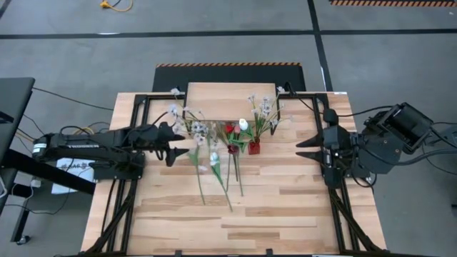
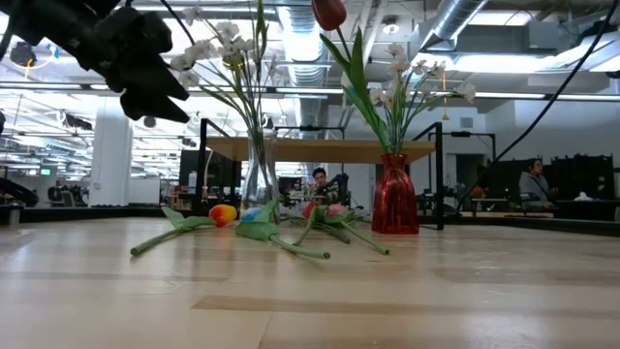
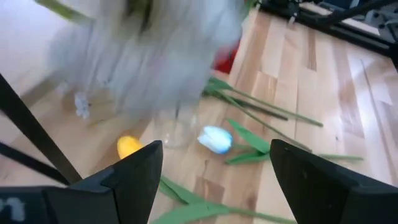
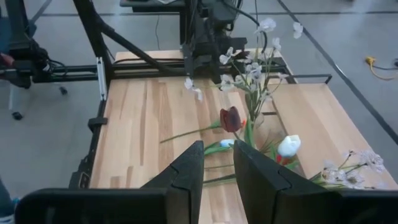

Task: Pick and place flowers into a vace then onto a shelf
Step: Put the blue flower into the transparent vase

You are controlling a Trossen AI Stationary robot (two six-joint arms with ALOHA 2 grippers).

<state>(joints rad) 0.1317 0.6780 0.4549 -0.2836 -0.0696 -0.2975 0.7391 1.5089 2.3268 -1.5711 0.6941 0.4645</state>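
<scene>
A clear glass vase stands on the table holding a white-lilac spray. A red vase beside it holds a red tulip and more sprays. Several tulips lie flat on the table in front of the vases, among them an orange-yellow one and a white one. The shelf stands behind the vases. My left gripper hangs open, high up, just left of the glass vase's spray. My right gripper waits right of the red vase, its fingers a little apart and holding nothing.
Long green stems fan out toward the near edge from the vases. Black frame rails run along the table's left and right sides. Bare wooden tabletop shows near the front edge. People sit in the room far beyond the table.
</scene>
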